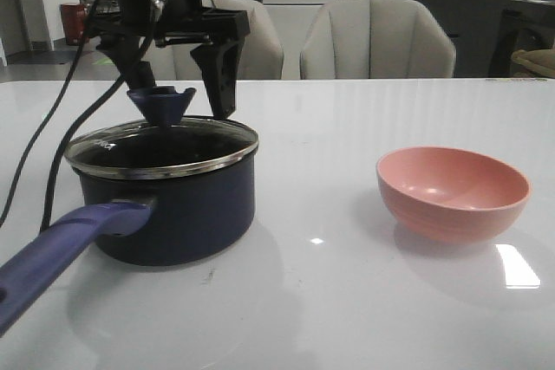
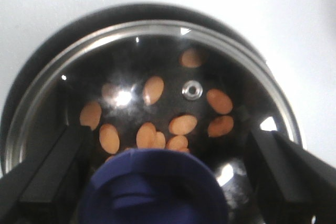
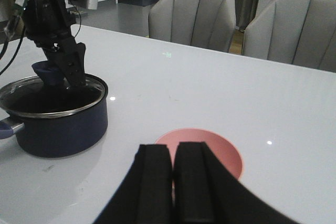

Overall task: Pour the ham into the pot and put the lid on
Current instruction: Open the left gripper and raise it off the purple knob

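Note:
The dark navy pot (image 1: pixel 178 214) stands on the left of the white table, its lavender-blue handle (image 1: pixel 61 244) pointing toward the front left. The glass lid (image 1: pixel 204 146) lies on the pot's rim. My left gripper (image 1: pixel 173 84) hangs over it, open, with one finger on each side of the blue knob (image 1: pixel 161 103). In the left wrist view, the ham chunks (image 2: pixel 182 125) show through the lid (image 2: pixel 231 45) on the pot's black bottom, behind the knob (image 2: pixel 155 187). My right gripper (image 3: pixel 173 182) is shut and empty above the pink bowl (image 3: pixel 223 150).
The pink bowl (image 1: pixel 453 192) stands empty on the right of the table. Two beige chairs (image 1: pixel 377 36) stand behind the far edge. Black cables (image 1: pixel 52 127) hang from the left arm down to the table's left side.

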{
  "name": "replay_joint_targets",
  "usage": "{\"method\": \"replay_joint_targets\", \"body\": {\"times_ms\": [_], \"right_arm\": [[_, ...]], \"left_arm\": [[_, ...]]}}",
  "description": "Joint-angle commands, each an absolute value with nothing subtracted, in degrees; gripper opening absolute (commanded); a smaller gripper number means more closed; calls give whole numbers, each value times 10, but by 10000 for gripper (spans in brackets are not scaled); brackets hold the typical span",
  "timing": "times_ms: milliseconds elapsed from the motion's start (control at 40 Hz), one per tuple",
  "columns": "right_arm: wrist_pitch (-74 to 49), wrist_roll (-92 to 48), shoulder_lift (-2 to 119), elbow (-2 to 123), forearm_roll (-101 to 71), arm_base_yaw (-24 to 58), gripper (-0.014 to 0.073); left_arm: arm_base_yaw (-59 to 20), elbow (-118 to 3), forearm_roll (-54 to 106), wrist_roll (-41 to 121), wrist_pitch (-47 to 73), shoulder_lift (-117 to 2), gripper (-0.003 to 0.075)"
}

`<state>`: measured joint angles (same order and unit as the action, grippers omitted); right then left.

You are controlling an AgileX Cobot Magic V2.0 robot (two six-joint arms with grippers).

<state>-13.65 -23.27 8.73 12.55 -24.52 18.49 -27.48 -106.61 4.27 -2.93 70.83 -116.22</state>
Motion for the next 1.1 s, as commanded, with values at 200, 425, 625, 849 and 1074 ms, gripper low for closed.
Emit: {"method": "replay_joint_targets", "body": {"times_ms": [200,425,625,849,1074], "right_arm": [[-97,-237,93,142,-252,185,182],[-97,-237,93,142,-252,185,182],[-97,-237,93,142,-252,185,182],[-97,-237,93,142,-252,185,182],[-97,-237,93,142,-252,185,182]], "left_arm": [[-279,-1123,10,-31,727,-1092,603],[-279,-1105,0,-31,726,-997,603],[-279,-1038,-12,-31,684,-884,603],[-279,-906,-39,-31,621,-733,603],[-279,-724,-56,-31,521,-573,603]]}}
